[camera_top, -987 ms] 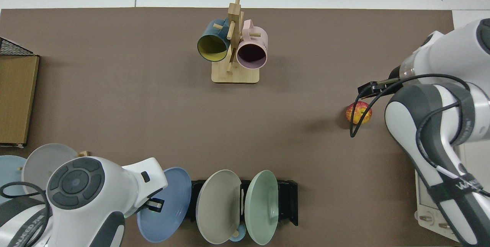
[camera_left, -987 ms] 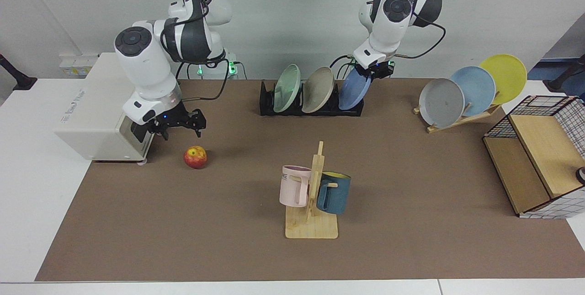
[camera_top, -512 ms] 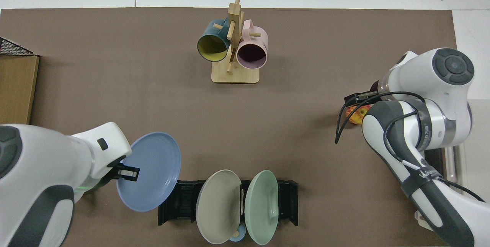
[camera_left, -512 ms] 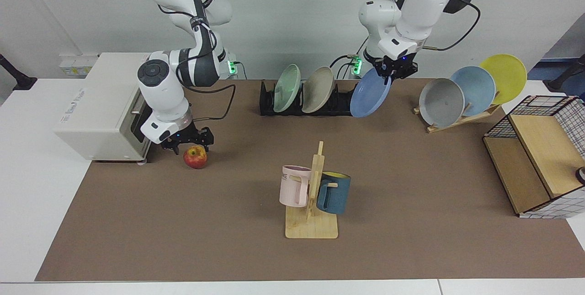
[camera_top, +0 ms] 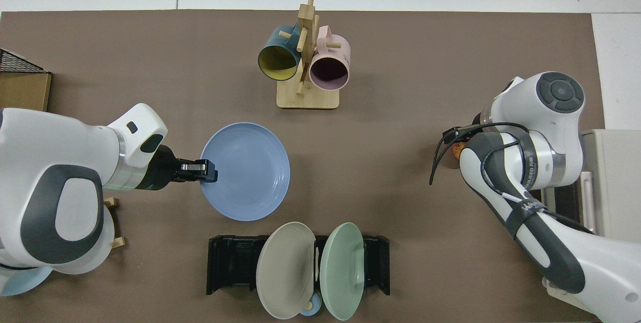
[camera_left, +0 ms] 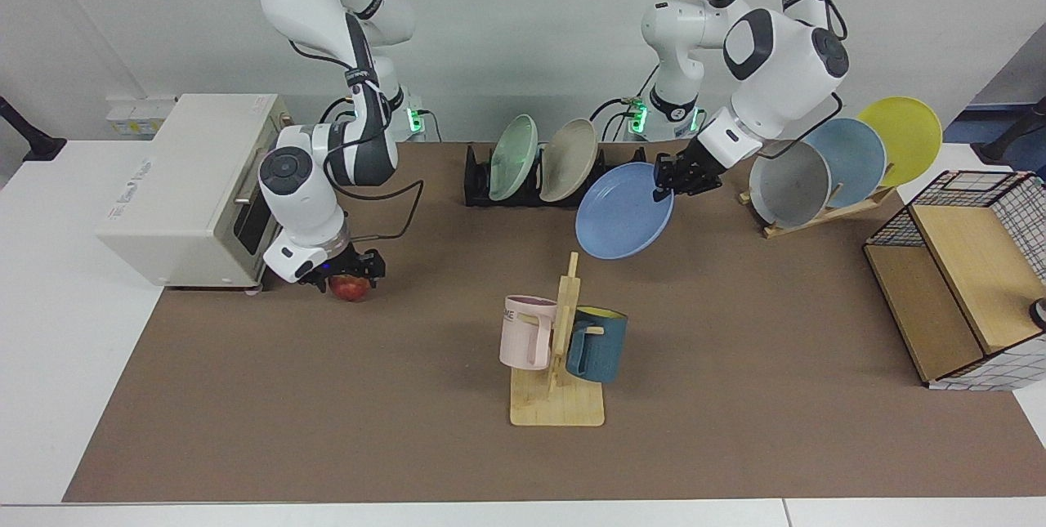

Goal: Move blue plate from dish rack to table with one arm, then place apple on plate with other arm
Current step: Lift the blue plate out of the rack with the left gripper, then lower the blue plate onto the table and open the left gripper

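We see the left gripper (camera_left: 663, 184) clamped on the rim of the blue plate (camera_left: 623, 212), held above the table (camera_left: 735, 331) near the dish rack (camera_left: 482, 184); right gripper (camera_left: 347, 270) down over the apple (camera_left: 350, 288), fingers open

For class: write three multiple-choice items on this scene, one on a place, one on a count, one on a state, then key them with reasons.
1. Where is the blue plate?
A. slotted in the dish rack
B. held above the table
C. on the wooden rack

2. How many plates stand in the dish rack?
A. two
B. three
C. four

3. The left gripper is:
A. open beside the plate
B. shut on the plate's rim
C. resting on the mat

Key: 1 B, it hangs clear of the rack; 2 A, only the green and beige ones; 3 B, its fingers pinch the rim.
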`<state>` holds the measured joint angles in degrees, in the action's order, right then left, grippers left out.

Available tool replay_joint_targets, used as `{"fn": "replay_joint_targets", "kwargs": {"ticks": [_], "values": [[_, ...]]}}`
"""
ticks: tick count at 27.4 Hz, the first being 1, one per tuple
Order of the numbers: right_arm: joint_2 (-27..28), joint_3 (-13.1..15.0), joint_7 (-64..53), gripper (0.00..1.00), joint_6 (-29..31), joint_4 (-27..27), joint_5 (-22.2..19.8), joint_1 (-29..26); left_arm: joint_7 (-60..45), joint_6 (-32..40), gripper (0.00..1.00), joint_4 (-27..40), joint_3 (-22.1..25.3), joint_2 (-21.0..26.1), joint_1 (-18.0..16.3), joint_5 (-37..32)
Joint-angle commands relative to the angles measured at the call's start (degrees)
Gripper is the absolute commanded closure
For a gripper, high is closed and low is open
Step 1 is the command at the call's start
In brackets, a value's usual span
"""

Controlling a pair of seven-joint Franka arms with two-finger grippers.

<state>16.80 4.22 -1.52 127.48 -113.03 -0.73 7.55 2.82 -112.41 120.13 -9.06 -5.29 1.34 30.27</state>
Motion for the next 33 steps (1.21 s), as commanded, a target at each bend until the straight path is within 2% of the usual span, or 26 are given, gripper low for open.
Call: {"fn": "replay_joint_targets", "kwargs": {"ticks": [1, 10, 11, 13, 16, 25, 29, 33], "values": [[0.08, -0.44, 0.11, 0.0, 1.45, -1.58, 0.38, -0.61, 6.13, -0.35, 1.0, -1.22, -0.95, 6.42, -4.06, 9.87], [-0.45, -0.35, -0.59, 0.01, 1.45, -3.43, -0.32, -1.05, 10.01, -3.24, 1.0, -0.51, -2.09, 12.31, -4.24, 15.16], [-0.45, -0.35, -0.68, 0.07, 1.45, -3.51, -0.32, -1.13, 10.01, -4.9, 1.0, -0.51, -2.88, 13.11, -4.06, 15.26], [-0.63, -0.43, -0.16, 0.72, 1.37, -4.39, -0.32, -1.48, 10.01, -8.07, 1.0, -0.16, -4.46, 13.82, -3.8, 15.52], [-0.63, -0.44, -0.5, 0.98, 1.37, -3.87, -0.32, -1.22, 10.36, -9.57, 1.0, 0.89, -5.35, 14.26, -3.36, 15.61], [-2.91, -0.26, -0.77, 1.0, -0.56, -0.97, -0.58, -0.87, 12.74, -18.54, 0.99, 4.14, -6.58, 14.26, 2.26, 14.55], [-3.79, -0.26, -0.68, 1.0, -4.16, 1.84, -0.67, -0.43, 12.74, -19.07, 0.89, 5.02, -6.58, 13.99, 3.76, 13.59], [-3.79, -0.26, -0.68, 1.0, -7.68, 5.62, -0.67, -0.08, 12.21, -19.07, 0.71, 5.2, -6.58, 13.82, 4.2, 12.36]]}}
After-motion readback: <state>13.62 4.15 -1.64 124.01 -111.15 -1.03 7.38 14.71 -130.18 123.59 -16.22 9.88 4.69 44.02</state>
